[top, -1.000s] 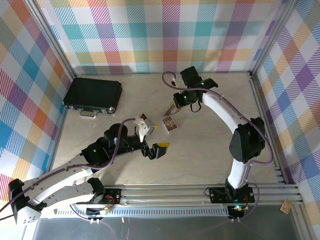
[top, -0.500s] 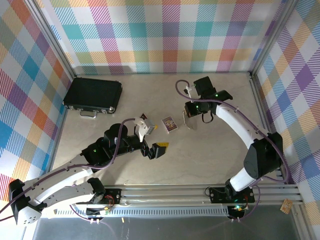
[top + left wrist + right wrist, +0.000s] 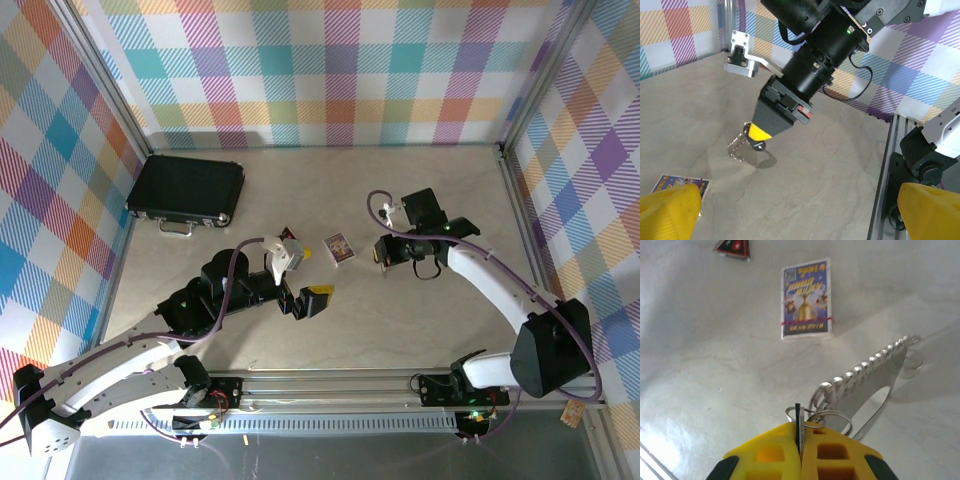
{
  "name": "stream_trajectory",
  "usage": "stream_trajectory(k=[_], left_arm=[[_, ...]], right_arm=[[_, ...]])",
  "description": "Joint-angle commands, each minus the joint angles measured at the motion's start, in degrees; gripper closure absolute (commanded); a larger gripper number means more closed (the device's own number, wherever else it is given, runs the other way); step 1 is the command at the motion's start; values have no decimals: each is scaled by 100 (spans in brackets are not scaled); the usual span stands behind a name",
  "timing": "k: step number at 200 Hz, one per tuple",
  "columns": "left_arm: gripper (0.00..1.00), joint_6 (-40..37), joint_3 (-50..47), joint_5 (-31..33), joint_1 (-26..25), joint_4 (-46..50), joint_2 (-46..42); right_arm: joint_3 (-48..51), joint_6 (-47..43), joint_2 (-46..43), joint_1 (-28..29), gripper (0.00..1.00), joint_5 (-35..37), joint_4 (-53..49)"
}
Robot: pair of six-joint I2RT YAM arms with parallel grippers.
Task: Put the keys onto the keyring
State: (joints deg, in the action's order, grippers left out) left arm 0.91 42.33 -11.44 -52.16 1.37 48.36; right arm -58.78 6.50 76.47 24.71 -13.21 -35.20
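My right gripper [image 3: 384, 256] is shut on the key [image 3: 798, 416], whose thin black head pokes out edge-on between the yellow fingertips. The keyring [image 3: 875, 365], a silvery loop with a bumpy row of metal pieces, dangles from the small rings at that key. In the left wrist view the right gripper [image 3: 759, 134] holds the keyring [image 3: 746, 151] low over the table, and I cannot tell if it touches. My left gripper [image 3: 312, 278] stands open to the left, its yellow fingers [image 3: 670, 212] wide apart with nothing between them.
A small purple card [image 3: 339, 247] lies between the two grippers, and a red-and-black triangle [image 3: 287, 233] lies just left of it. A black case [image 3: 187, 190] sits at the back left. Plaid walls and a metal rail [image 3: 400, 385] at the near edge bound the table.
The right arm has swung right and nearer, carrying the key and keyring away from the purple card. The left arm has barely shifted and stays open.
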Motion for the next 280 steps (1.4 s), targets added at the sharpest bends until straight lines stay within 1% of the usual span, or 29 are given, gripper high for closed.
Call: stream_trajectory(k=[1,49,88,114,212,280], left_arm=[[0,98,-40,-20,83,-89,-44],[0,124,-71,-25,92,-92,-55],[0,39,-105,163,97,-2,-207],[0,55,-124,151,110,-32,-215],[0,109,-138,199,108,-41,-178],[0,188,-199,219,110,-42,-204]], right_arm=[[326,221,-204,26,100,-327,2],[854,452,-469,44,100,-463,184],[1279,816,-826,43,100,-312,459],[1589,1062,-1077,43,100,-243,692],[2310,1362,-1509,52,100,-287,843],[2518,1516,-1637,95,100,-313,859]])
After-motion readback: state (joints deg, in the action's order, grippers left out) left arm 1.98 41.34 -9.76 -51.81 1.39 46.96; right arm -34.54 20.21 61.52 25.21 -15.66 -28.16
